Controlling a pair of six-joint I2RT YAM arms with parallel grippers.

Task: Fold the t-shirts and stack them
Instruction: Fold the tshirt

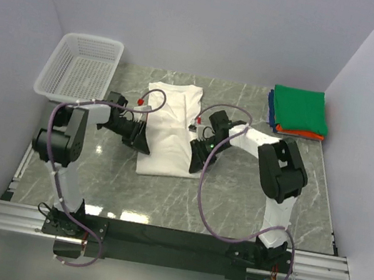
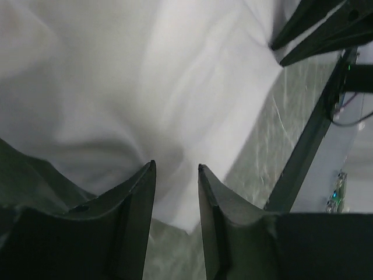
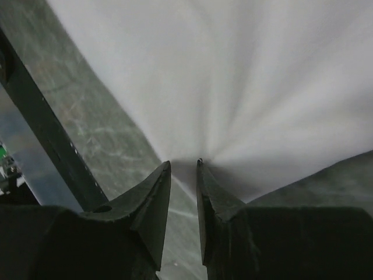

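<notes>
White t-shirt (image 1: 166, 133) lies flat mid-tabletop (image 1: 236, 192), soft, light, floppy stuff, so I'd grab it by the side edges; right end effector (image 3: 183, 163) is open at one edge, wrinkles fanning out, while left end effector (image 2: 176, 169) straddles the other, can't tell if it's clamped.

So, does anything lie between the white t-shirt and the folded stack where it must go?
Nothing loose shows there: bare table between the white t-shirt and the green-topped stack; only the right arm reaches across.
</notes>
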